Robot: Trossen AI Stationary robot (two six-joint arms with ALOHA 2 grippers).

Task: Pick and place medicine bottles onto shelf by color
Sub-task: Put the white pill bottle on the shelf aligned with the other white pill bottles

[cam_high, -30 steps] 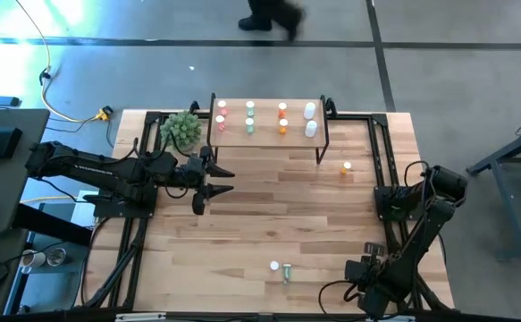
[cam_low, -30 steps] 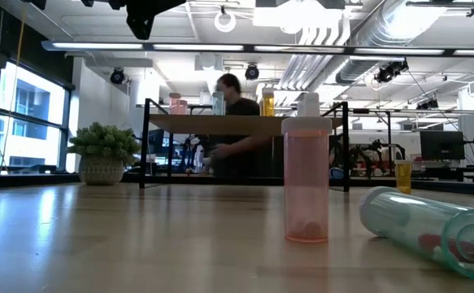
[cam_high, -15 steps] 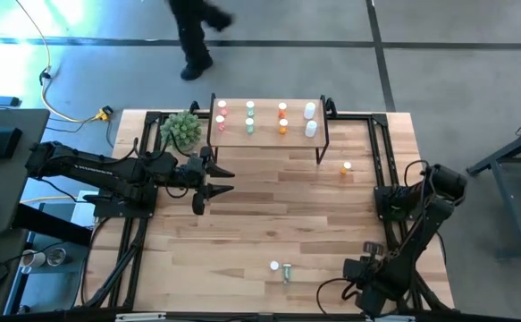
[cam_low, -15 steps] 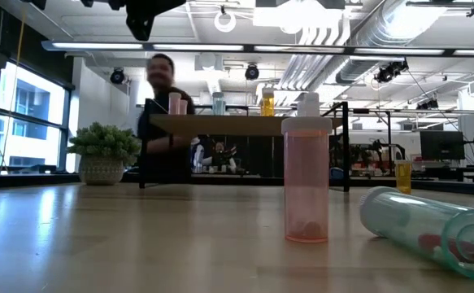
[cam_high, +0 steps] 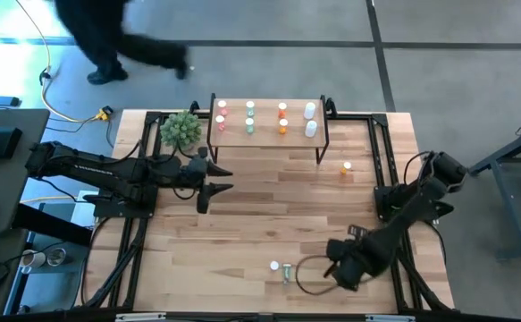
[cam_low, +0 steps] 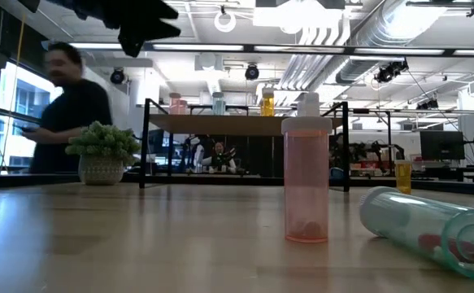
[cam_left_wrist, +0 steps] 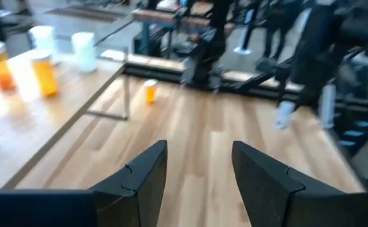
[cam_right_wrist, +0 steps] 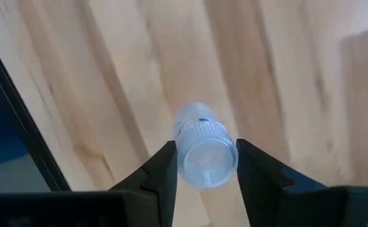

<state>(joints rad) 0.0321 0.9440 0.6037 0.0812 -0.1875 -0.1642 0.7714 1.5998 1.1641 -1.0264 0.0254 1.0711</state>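
Your right gripper [cam_high: 342,268] sits low at the near right of the slatted wooden table [cam_high: 260,215]. Its wrist view shows the two dark fingers set narrowly on either side of a small clear medicine bottle with a white ribbed cap [cam_right_wrist: 204,150]; whether the pads actually bear on it cannot be told, though I judge the bottle is held, cap towards the camera, for carrying to the far rack.

Your left gripper [cam_high: 208,177] waits at the left, just near of the small green potted plant [cam_high: 181,128], jaws standing open with nothing between them.

The low shelf with a light wooden top on thin black legs [cam_high: 267,136] stands at the far centre. Bottles already stand on it in colour columns: pink, green, orange, then white, left to right, which suits the sorting rule.

Still off the shelf:
- a pink bottle standing upright [cam_low: 306,181] and a green bottle lying on its side [cam_low: 428,227], together at the near centre;
- one orange bottle [cam_high: 346,167] on the table right of the shelf.

A person [cam_low: 72,114] passes beyond the far edge. No label or writing is legible anywhere.
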